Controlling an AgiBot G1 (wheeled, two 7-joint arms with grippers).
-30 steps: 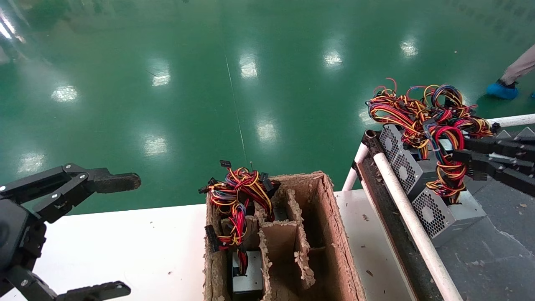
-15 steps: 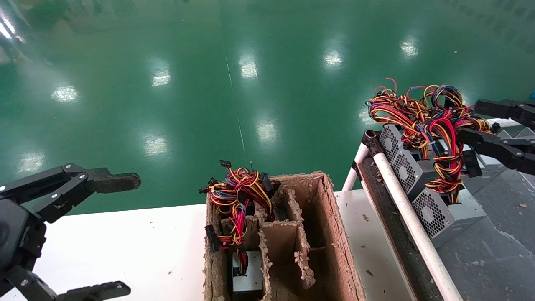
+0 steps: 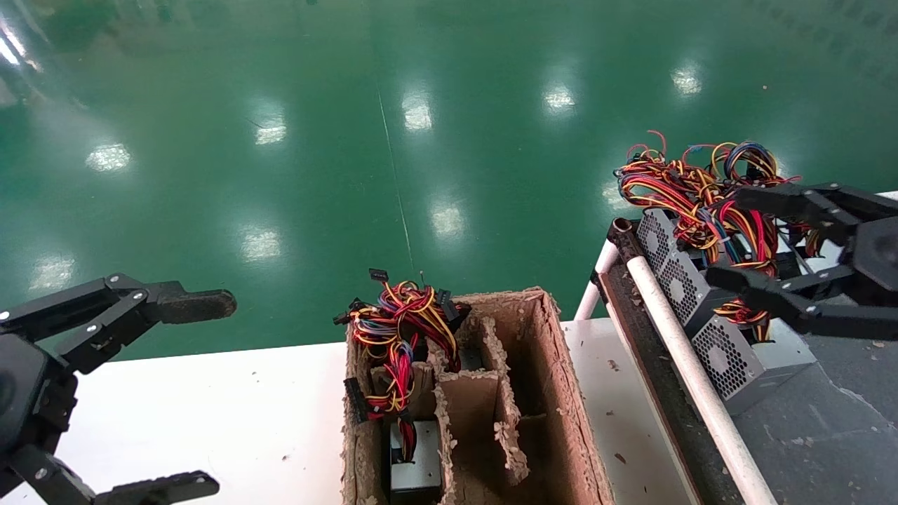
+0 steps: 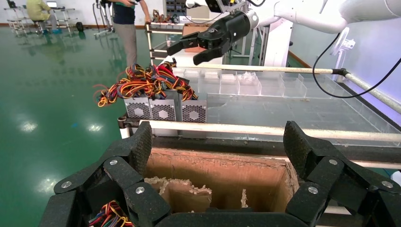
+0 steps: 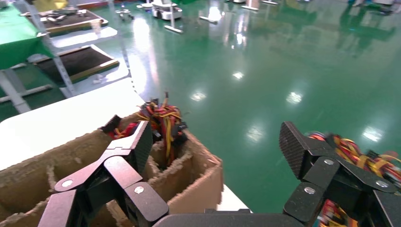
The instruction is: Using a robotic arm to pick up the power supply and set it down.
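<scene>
Three silver-grey power supplies [image 3: 722,359] stand in a row on the grey rack at the right, honeycomb sides facing the white rail, under a tangle of red, yellow and blue wires [image 3: 691,189]. My right gripper [image 3: 729,236] hovers just above them, open, fingers spread over the wires and holding nothing. In the left wrist view that same gripper [image 4: 185,53], on its silver-white arm [image 4: 307,12], hangs above the row of power supplies [image 4: 163,111]. The right wrist view shows its jaws [image 5: 216,142] wide apart and empty. My left gripper [image 3: 214,393] is parked open at the table's left.
A brown partitioned cardboard box [image 3: 561,393] stands mid-table on the white table [image 3: 210,407], holding another supply [image 3: 415,477] with its wires [image 3: 400,322]. A white rail [image 3: 694,382] edges the rack. Green floor lies beyond.
My right gripper has swung from the rack's far right towards the left and turned, its fingers now spread above the power supplies' wires. The left arm has not moved.
</scene>
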